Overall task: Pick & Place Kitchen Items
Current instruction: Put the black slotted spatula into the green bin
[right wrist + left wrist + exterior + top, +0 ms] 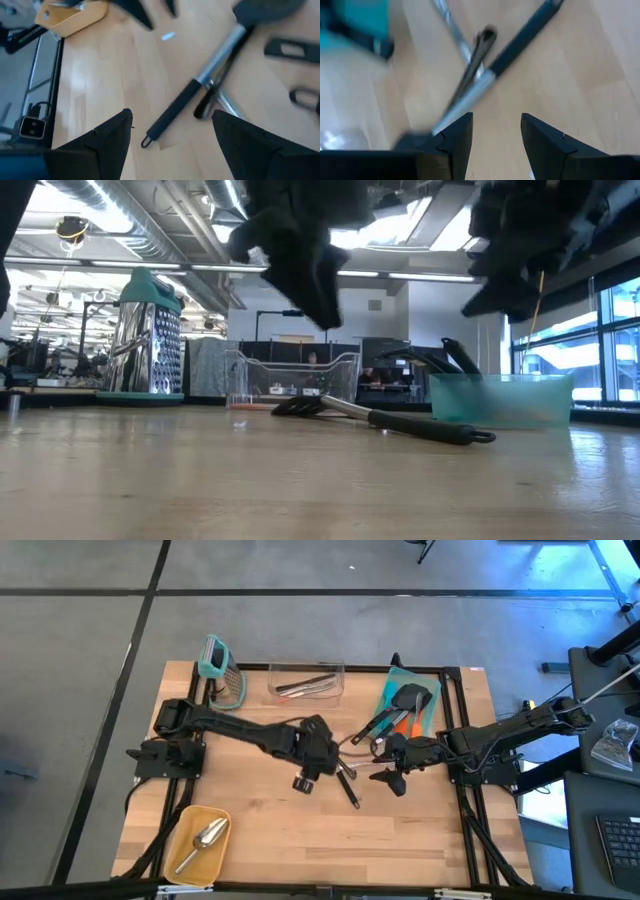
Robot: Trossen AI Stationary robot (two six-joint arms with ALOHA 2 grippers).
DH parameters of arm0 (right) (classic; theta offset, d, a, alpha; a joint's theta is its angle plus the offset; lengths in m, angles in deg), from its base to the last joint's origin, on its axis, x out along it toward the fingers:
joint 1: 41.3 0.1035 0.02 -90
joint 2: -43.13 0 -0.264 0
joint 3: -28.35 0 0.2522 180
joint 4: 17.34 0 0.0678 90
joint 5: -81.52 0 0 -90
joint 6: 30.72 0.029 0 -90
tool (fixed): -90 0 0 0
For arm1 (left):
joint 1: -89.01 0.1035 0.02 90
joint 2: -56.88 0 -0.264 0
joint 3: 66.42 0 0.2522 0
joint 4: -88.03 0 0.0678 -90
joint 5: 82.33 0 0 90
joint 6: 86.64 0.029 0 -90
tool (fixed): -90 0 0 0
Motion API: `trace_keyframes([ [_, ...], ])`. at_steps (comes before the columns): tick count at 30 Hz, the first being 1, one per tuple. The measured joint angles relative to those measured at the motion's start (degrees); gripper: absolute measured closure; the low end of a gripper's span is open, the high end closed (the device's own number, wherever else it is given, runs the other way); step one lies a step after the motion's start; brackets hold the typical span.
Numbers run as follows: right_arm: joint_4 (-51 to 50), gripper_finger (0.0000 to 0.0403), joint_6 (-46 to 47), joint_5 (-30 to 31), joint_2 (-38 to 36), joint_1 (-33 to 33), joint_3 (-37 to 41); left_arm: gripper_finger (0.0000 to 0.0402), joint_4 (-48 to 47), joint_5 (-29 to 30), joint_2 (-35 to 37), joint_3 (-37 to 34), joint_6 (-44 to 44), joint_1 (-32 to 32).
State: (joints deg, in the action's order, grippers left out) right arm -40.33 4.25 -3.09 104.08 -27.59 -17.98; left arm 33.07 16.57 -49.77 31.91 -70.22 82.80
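Overhead, I see both pincers, left (306, 783) and right (392, 780), open and empty above the worktop (420, 840); the wrist view also reveals the black-handled turner (200, 90).

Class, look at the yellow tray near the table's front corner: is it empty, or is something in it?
Not empty. The high view shows a silver metal scoop lying inside the yellow tray, handle toward its near end.

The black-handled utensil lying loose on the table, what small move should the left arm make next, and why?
Probably lower the left gripper straight down over the black-handled utensil. Its fingers stand open and empty above the wood, the utensil lies flat just ahead of them, and the right gripper waits open nearby.
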Motion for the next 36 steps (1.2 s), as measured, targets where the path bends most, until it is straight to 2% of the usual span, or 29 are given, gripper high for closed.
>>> trace_keyframes([
  [4, -1.0, 0.0123, 8.4, 0.3, 0.0, 0.0, 3.4, 0.0239, 9.5, 1.4, -0.1, -1.8, 4.9, -2.7],
  [11, -0.5, 0.0123, 14.1, -0.8, 0.0, 2.5, 5.2, 0.024, 15.0, -1.9, -4.1, -1.9, 10.4, -3.6],
  [16, 6.3, 0.0123, 13.4, -0.8, 0.0, 6.9, 5.2, 0.024, 14.1, -2.4, -9.6, 0.2, 15.6, -2.7],
  [20, 10.5, 0.0123, 12.4, -0.6, 0.0, 9.5, 5.2, 0.0241, 12.8, -3.5, -14.0, 5.8, 18.6, -2.3],
  [26, 10.1, 0.0123, 12.6, 0.0, 0.0, 12.5, 5.2, 0.0251, 6.6, -7.5, -19.4, 13.1, 21.4, -1.5],
  [28, 10.1, 0.0123, 13.0, 0.7, 0.0, 13.4, 5.2, 0.0254, 4.1, -8.2, -20.5, 13.8, 21.9, -1.1],
  [36, 10.9, 0.0123, 14.1, 2.5, 0.0, 16.1, 5.2, 0.0258, 4.4, -9.0, -23.5, 14.4, 24.8, 0.3],
])
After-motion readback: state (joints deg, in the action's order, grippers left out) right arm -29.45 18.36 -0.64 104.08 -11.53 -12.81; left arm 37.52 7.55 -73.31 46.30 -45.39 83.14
